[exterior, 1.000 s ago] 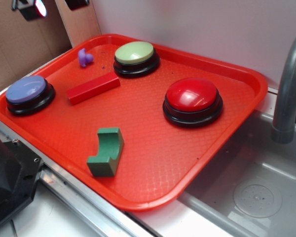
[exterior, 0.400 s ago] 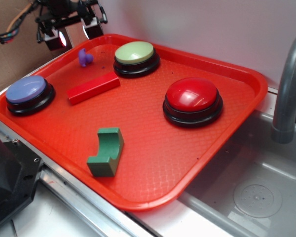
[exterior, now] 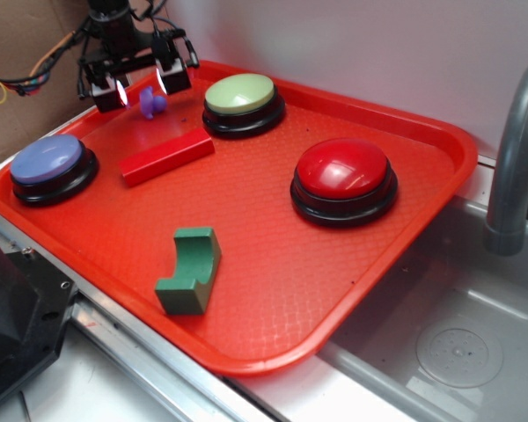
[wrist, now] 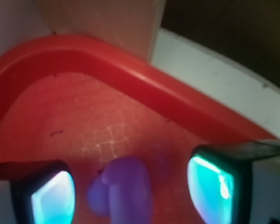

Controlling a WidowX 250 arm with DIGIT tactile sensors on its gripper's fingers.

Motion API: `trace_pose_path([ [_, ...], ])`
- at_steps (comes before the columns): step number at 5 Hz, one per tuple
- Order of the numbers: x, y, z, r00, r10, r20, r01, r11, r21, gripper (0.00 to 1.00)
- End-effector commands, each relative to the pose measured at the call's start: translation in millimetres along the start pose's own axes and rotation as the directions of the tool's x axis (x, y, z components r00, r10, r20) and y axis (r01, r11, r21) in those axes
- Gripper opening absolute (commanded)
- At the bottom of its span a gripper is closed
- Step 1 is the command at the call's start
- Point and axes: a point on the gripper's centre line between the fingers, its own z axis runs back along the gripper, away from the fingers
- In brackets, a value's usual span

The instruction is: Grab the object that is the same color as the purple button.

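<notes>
A tiny purple knobby piece [exterior: 151, 102] lies on the red tray [exterior: 273, 290] near its far left corner. My gripper [exterior: 142, 86] is open and lowered around it, one finger on each side, not touching it. In the wrist view the purple piece [wrist: 123, 192] sits between the two glowing pads [wrist: 53, 198], closer to the left one. The purple button [exterior: 50, 164], a lavender dome on a black base, stands at the tray's left edge, apart from the gripper.
A red rectangular block [exterior: 165, 157] lies just in front of the purple piece. A light-green button [exterior: 242, 101] stands to its right, a red button [exterior: 344, 178] further right, a green arch block [exterior: 190, 270] near the front. A sink and grey faucet [exterior: 514, 158] are at right. The tray rim [wrist: 144, 84] curves just behind.
My gripper has come down and to the right from the top left corner, and now straddles the purple piece. Nothing on the tray has moved.
</notes>
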Motion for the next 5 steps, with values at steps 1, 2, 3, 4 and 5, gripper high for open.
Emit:
trace_pose_path([
  [1,4,-5,9,0.998,-0.031,0.050,0.033,0.998,-0.045,0.32],
  [2,4,-4,12,0.998,-0.034,0.049,0.038,0.996,-0.085,0.06],
  [3,4,-7,24,0.995,-0.075,0.065,0.080,0.993,-0.087,0.00],
  [4,-5,-12,62,0.983,-0.172,0.062,0.180,0.968,-0.172,0.00],
  [5,-23,-13,101,0.968,-0.236,0.079,0.248,0.946,-0.211,0.00],
])
